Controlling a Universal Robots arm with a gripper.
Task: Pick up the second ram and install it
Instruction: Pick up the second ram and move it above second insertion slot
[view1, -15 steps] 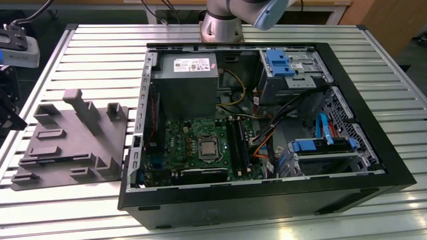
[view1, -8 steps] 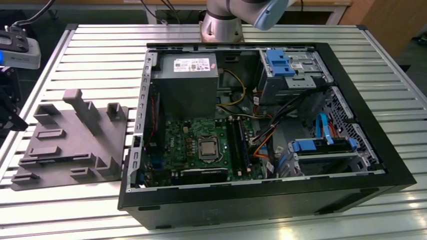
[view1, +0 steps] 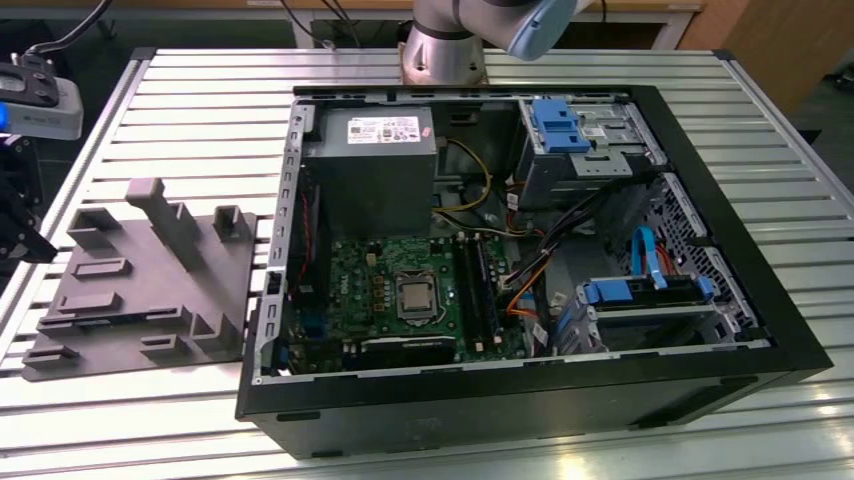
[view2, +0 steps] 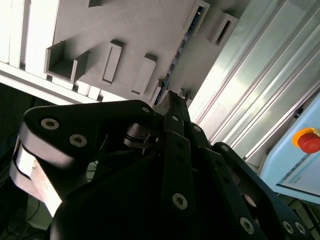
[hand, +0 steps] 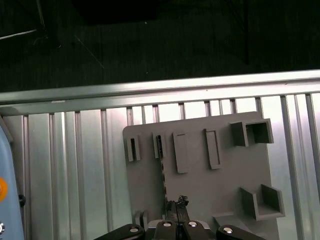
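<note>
In both wrist views a green ram stick (hand: 162, 170) (view2: 182, 47) appears edge-on. It runs from a narrow slot of the grey holder block (hand: 210, 185) (view2: 140, 30) (view1: 134, 290) up toward my fingertips. My gripper (hand: 178, 201) (view2: 175, 94) hangs above that block with its black fingers (view2: 176, 150) pressed together. The stick's near end lies just beside the tips, not between them. Over in the exterior view, the open computer case (view1: 747, 330) shows the green motherboard (view1: 387, 270) and its long memory slots (view1: 477, 290).
A neighbouring narrow slot (hand: 131, 149) in the block looks dark. Raised square pockets (hand: 252, 132) stand on the block. A light blue box with an orange button (view2: 309, 140) sits beside the ribbed metal table (view1: 200, 100). The table's edge (hand: 160, 87) borders dark floor.
</note>
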